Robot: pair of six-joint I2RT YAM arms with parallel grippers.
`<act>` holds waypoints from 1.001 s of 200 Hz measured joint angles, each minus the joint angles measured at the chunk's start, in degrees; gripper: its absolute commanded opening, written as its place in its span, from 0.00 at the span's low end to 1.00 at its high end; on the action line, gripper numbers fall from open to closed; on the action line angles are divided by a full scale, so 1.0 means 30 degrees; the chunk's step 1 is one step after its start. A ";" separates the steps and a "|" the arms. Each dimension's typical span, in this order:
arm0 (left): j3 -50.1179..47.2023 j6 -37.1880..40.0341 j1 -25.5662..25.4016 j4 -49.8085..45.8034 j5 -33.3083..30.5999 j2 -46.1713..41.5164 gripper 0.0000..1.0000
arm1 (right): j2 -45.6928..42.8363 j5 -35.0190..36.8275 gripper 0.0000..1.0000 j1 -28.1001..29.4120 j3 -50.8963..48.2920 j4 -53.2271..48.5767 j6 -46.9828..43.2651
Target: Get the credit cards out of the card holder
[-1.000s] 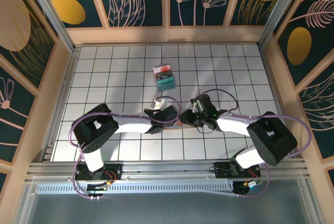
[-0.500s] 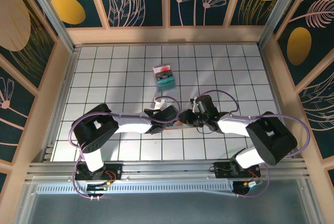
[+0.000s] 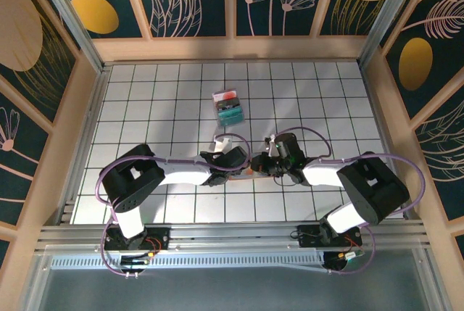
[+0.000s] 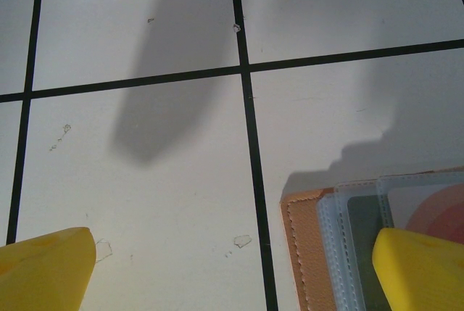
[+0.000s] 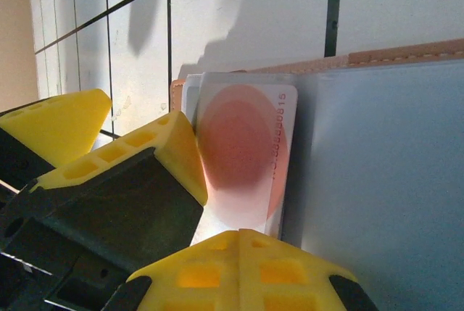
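Observation:
The card holder (image 3: 249,174), pinkish-tan, lies flat on the white grid table between my two grippers. In the left wrist view its stitched tan corner (image 4: 303,246) and clear sleeves show at the lower right. My left gripper (image 4: 232,256) is open, its right finger (image 4: 420,271) resting on the holder's sleeves and its left finger on bare table. A white credit card (image 5: 243,144) with a red circle sticks out of a sleeve. My right gripper (image 5: 243,242) is shut, its joined tips at the card's near end. The left gripper's fingers (image 5: 170,155) sit just left of the card.
A teal rectangular pack (image 3: 229,108) with red and black parts lies farther back on the table. The small white piece (image 3: 222,139) on the left gripper (image 3: 239,164) is its camera mount. Wooden walls ring the table.
My right gripper has shut its jaws and shifted a little to the right. The left arm has stayed put and open.

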 measured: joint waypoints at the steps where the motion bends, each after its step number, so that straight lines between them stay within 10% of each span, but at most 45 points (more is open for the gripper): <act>1: 0.0000 -0.0007 0.0000 -0.0007 0.0000 0.0000 0.99 | -0.0007 0.0000 0.00 -0.0007 -0.0007 0.0000 0.0000; 200: 0.0007 -0.0044 0.0000 -0.0138 0.0007 -0.0073 0.99 | 0.0131 -0.0255 0.20 -0.0510 -0.0619 0.0656 0.0284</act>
